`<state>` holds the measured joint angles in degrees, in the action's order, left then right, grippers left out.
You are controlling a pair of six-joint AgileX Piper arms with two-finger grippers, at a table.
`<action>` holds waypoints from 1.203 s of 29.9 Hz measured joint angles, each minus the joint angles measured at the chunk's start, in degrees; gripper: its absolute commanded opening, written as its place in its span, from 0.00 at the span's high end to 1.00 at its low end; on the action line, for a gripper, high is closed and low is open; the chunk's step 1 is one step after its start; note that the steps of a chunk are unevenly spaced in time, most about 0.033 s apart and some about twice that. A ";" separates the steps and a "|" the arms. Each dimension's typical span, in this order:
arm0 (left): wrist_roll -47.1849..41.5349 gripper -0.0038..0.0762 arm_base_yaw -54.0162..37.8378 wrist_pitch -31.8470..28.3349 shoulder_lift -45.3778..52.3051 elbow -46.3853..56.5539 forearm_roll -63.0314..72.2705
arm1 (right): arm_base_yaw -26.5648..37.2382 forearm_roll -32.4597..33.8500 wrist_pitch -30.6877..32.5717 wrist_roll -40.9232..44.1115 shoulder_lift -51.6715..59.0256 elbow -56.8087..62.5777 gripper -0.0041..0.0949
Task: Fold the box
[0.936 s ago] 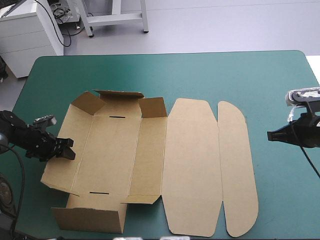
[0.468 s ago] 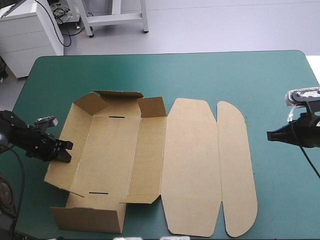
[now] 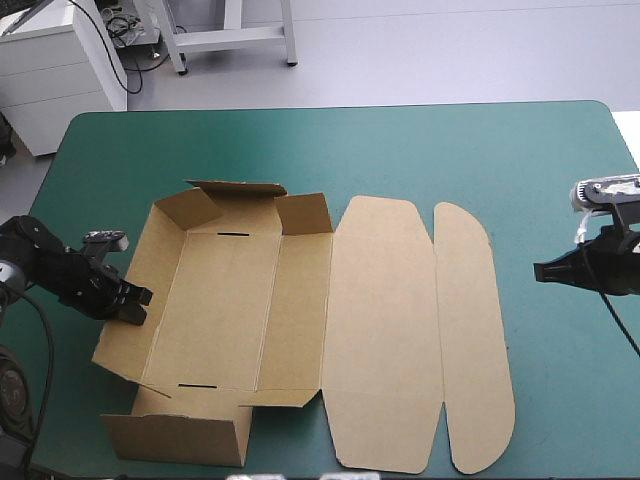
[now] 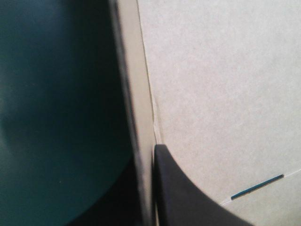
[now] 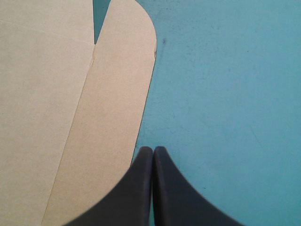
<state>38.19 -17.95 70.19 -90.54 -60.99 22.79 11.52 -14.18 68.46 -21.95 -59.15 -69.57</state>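
A teal-green table (image 3: 400, 150) bears the brown box (image 3: 220, 300), lying left of centre and only partly built. The left claw (image 3: 135, 305) pinches the box's left side wall (image 3: 150, 260), which tilts up off the cover. The near end wall (image 3: 175, 440) stands, and the far flaps (image 3: 235, 190) are half raised. The lid (image 3: 385, 330) and its rounded flap (image 3: 475, 340) lie flat. The right claw (image 3: 538, 270), pressed together and holding nothing, hovers near that flap's edge. Most of the tucking appears yet to be done.
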 measured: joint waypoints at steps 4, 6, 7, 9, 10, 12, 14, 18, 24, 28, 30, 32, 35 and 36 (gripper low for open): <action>0.08 0.96 4.14 -1.35 0.60 -0.15 -3.63 | 0.00 0.00 0.00 0.00 0.00 0.00 0.98; -0.06 0.96 7.00 -2.48 1.10 -0.15 -6.19 | 0.00 0.00 0.00 0.00 0.00 0.00 0.98; -0.06 0.96 8.54 -3.30 1.22 -0.36 -7.05 | 0.00 0.00 0.00 0.00 0.00 0.00 0.98; -0.06 0.96 11.84 -5.78 1.22 -1.27 -8.77 | 0.00 0.00 0.00 0.00 0.00 0.00 0.98; 0.10 0.96 13.21 -7.43 1.09 -1.81 -9.17 | 0.00 0.00 0.00 0.00 0.00 0.00 0.98; 0.82 0.96 16.74 -13.17 0.16 -3.71 -10.09 | 0.00 0.00 0.02 0.00 0.00 0.00 0.98; 1.30 0.96 19.65 -17.37 -0.76 -6.07 -11.58 | 0.00 0.00 0.06 -0.02 0.00 0.00 0.98; 1.61 0.96 24.91 -24.50 -0.95 -12.22 -15.64 | 0.00 0.00 0.24 -0.02 0.00 0.00 0.98; 3.51 0.96 32.16 -33.44 -1.07 -19.02 -23.69 | 0.00 0.00 0.36 -0.02 0.00 0.00 0.98; 3.56 0.96 37.05 -37.18 -1.80 -21.60 -31.04 | 0.00 0.00 0.36 -0.02 0.00 0.00 0.98; 3.56 0.96 39.58 -37.99 -2.53 -22.35 -35.40 | 0.00 0.00 0.38 -0.02 0.00 0.00 0.98; 3.56 0.96 42.12 -39.01 -3.32 -22.60 -40.66 | 0.00 0.00 0.38 -0.02 0.00 0.00 0.98; 3.50 0.96 45.23 -40.69 -4.16 -22.75 -47.36 | 0.00 0.00 0.38 -0.02 0.00 0.00 0.98; 3.37 0.96 46.35 -41.59 -4.30 -22.77 -50.28 | 0.00 0.00 0.38 -0.02 0.00 0.00 0.98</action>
<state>41.56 28.40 28.60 -94.84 -83.76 -27.49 11.52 -14.18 68.83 -21.96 -59.15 -69.57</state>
